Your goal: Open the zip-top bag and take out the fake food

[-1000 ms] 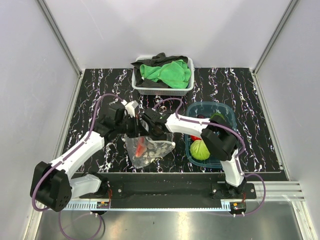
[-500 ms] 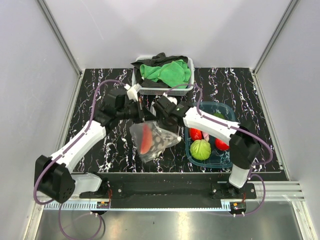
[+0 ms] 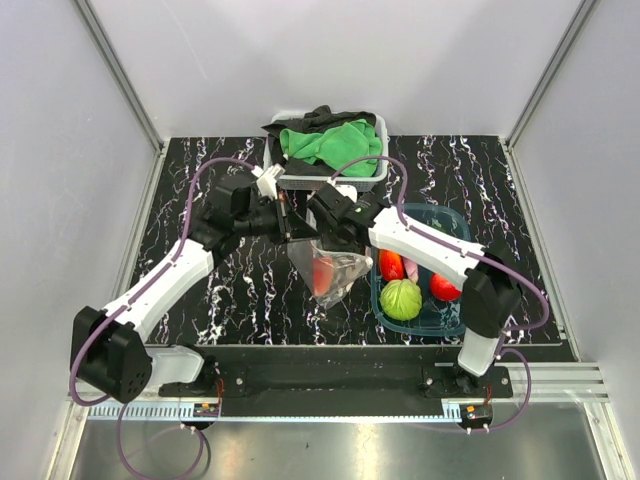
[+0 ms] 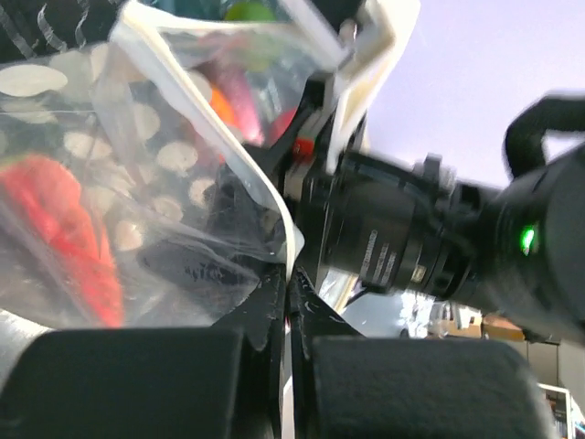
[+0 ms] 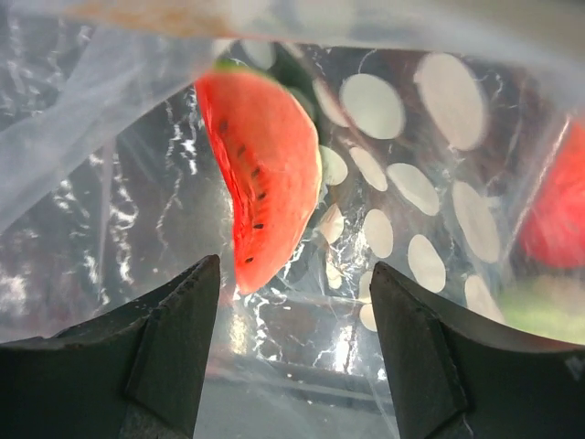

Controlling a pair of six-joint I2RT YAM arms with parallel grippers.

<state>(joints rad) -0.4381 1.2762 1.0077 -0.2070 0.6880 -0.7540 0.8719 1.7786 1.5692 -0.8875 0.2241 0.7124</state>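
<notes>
- The zip-top bag hangs at the centre of the top view, its mouth up between the two grippers and its lower tip pointing down over the black marbled table.
- Inside it a red watermelon slice stands nearly on end. In the right wrist view the slice fills the upper middle behind dotted film.
- The left gripper meets the bag's top edge from the left. In its own view the jaws of that gripper are pressed together on the bag's white strip.
- The right gripper comes in from the right at the same top edge. In its own view its fingers stand wide apart with bag film across the gap. Whether they touch it, I cannot tell.
- The right arm's black wrist blocks the centre and right of the left wrist view.
- Just right of the bag sits a teal tub holding a green leafy ball and red round fruit.
- At upper centre a white basket holds a green cloth.
</notes>
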